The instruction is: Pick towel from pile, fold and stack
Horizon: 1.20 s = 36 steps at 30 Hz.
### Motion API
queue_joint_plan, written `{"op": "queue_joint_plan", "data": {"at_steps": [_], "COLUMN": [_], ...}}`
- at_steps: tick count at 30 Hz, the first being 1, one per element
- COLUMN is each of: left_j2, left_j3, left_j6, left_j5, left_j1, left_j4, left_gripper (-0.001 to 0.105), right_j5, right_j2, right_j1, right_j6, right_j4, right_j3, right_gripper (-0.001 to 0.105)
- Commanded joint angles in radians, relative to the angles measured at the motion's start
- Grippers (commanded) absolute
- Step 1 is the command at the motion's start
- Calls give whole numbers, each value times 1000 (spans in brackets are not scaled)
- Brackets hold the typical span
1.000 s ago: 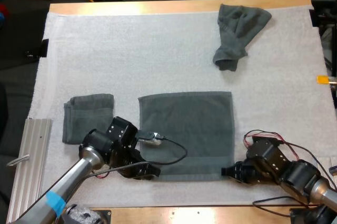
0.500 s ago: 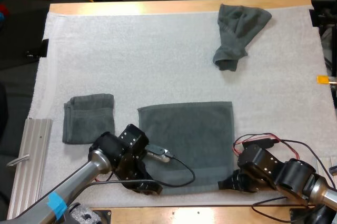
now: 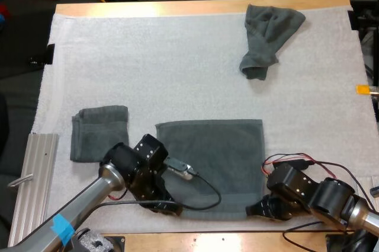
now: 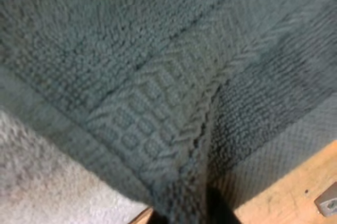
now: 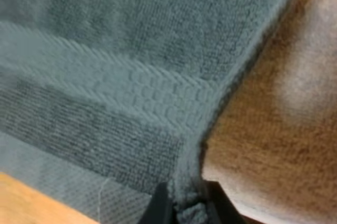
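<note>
The flat dark grey-green terry towel (image 3: 210, 157) lay at the near side of the white mat (image 3: 148, 62); the left gripper (image 3: 169, 206) pinched its near left corner; the right gripper (image 3: 253, 209) clamped its near right corner.

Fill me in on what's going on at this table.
A flat towel lies spread on the white mat. The left gripper pinches its near left corner, and the right gripper pinches its near right corner. A folded towel lies to its left, and a crumpled towel sits at the far right.
</note>
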Motion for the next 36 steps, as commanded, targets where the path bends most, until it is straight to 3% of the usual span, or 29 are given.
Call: {"op": "queue_joint_plan", "data": {"at_steps": [1, 5, 10, 16, 23, 36], "left_j2": [8, 48, 132, 226, 323, 419], "left_j3": [-12, -26, -63, -161, -234, -239], "left_j6": [11, 46, 91, 104, 91, -42], "left_j5": [-3, 11, 99, 205, 331, 412], "left_j1": [17, 87, 188, 277, 345, 462], "left_j4": [12, 12, -7, -16, -17, -92], "left_gripper": [0, 0, 0, 0, 0, 0], "right_j5": [-5, -63, -209, -300, -337, -332], "right_j2": [7, 27, 100, 175, 231, 353], "right_j1": [-19, -111, -253, -362, -427, -499], "right_j6": [5, 5, 5, 19, 84, 110], "right_j4": [16, -13, -117, -233, -373, -425], "right_j3": [-16, -30, -29, -29, -36, -98], "right_gripper": [1, 1, 1, 1, 1, 1]}}
